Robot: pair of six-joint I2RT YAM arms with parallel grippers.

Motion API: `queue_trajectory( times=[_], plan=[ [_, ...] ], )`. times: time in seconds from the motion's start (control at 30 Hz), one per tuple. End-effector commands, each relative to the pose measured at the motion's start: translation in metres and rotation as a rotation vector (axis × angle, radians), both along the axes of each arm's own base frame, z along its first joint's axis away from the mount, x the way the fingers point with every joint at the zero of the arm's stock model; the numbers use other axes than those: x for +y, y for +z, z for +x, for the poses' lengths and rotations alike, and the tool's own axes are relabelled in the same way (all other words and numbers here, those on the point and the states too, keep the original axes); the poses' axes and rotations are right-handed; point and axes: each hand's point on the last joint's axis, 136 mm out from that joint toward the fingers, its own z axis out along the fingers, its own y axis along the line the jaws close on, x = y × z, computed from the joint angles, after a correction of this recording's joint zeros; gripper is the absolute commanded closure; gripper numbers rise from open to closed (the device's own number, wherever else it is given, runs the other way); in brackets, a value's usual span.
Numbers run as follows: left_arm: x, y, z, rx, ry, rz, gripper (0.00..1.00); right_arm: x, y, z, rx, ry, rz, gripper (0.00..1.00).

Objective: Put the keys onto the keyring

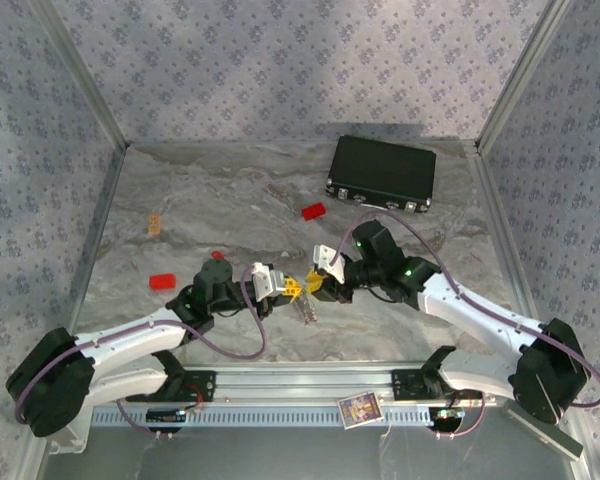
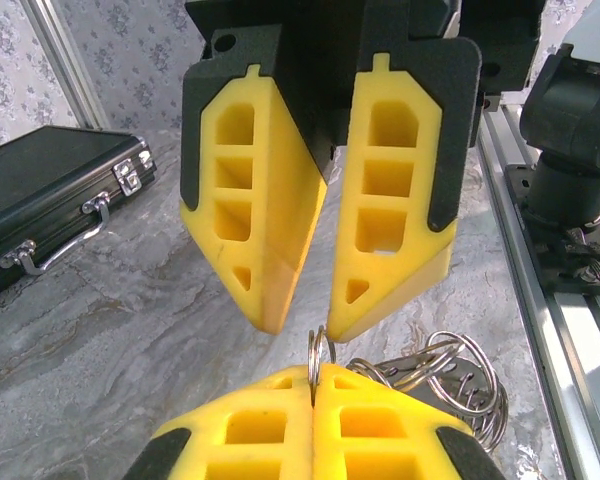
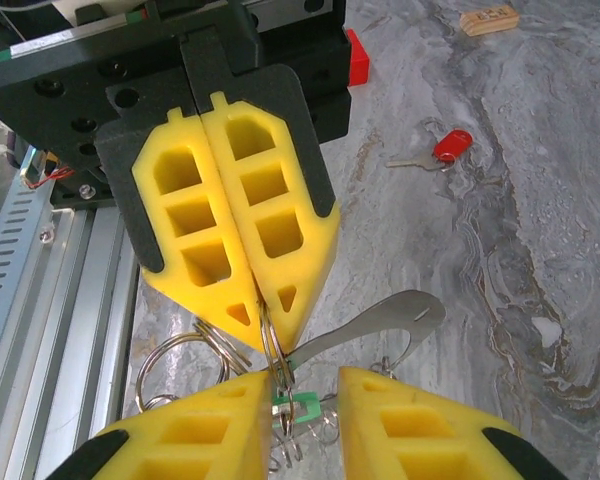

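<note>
My left gripper (image 2: 313, 378) is clamped on the keyring (image 2: 320, 331) at lower centre, my right gripper (image 3: 305, 375) stands apart beside the green key (image 3: 300, 407) (threaded or not, I cannot tell), and the red key (image 3: 450, 148) lies loose on the table (image 3: 540, 220) at upper right, not yet on.

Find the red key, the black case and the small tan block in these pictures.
red key (image 3: 454, 145): right wrist view, on its red plastic head.
black case (image 1: 382, 170): top external view, on the middle of its lid.
tan block (image 3: 489, 17): right wrist view, on its top face.
</note>
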Motion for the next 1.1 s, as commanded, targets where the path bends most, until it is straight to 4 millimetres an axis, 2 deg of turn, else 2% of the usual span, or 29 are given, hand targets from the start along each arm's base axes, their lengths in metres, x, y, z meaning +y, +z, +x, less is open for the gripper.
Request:
queue_trajectory(
  times=[0.0, 0.13, 0.27, 0.37, 0.4, 0.47, 0.57, 0.63, 0.83, 1.07],
  plan=[
    [-0.004, 0.016, -0.005, -0.036, -0.036, -0.06, 1.0, 0.006, 0.004, -0.003, 0.014, 0.024, 0.029, 0.77],
    [-0.005, 0.018, -0.006, -0.037, -0.042, -0.065, 1.0, 0.01, 0.002, -0.003, 0.019, 0.032, 0.031, 0.79],
    [-0.005, 0.018, -0.006, -0.035, -0.044, -0.069, 1.0, 0.012, 0.001, -0.002, 0.02, 0.037, 0.03, 0.88],
    [-0.004, 0.019, -0.006, -0.035, -0.04, -0.072, 1.0, 0.012, 0.002, -0.002, 0.014, 0.04, 0.03, 1.0],
    [-0.004, 0.019, -0.005, -0.035, -0.034, -0.07, 1.0, 0.011, 0.004, -0.002, 0.008, 0.042, 0.027, 1.0],
    [-0.004, 0.017, 0.0, -0.026, -0.007, -0.054, 0.93, 0.009, 0.003, -0.002, -0.002, 0.044, 0.003, 1.0],
    [-0.002, 0.012, 0.004, -0.011, 0.015, 0.007, 0.72, 0.006, 0.003, -0.001, -0.034, 0.045, -0.066, 1.0],
    [0.0, 0.01, 0.004, -0.01, 0.022, 0.033, 0.69, 0.003, 0.001, -0.001, -0.055, 0.052, -0.121, 1.0],
    [0.001, 0.002, 0.001, 0.017, 0.012, 0.074, 0.7, 0.001, -0.005, -0.004, -0.089, 0.093, -0.27, 1.0],
    [0.0, 0.006, 0.001, 0.009, 0.007, 0.066, 0.82, 0.009, 0.003, -0.009, -0.124, 0.134, -0.3, 1.0]
  ],
)
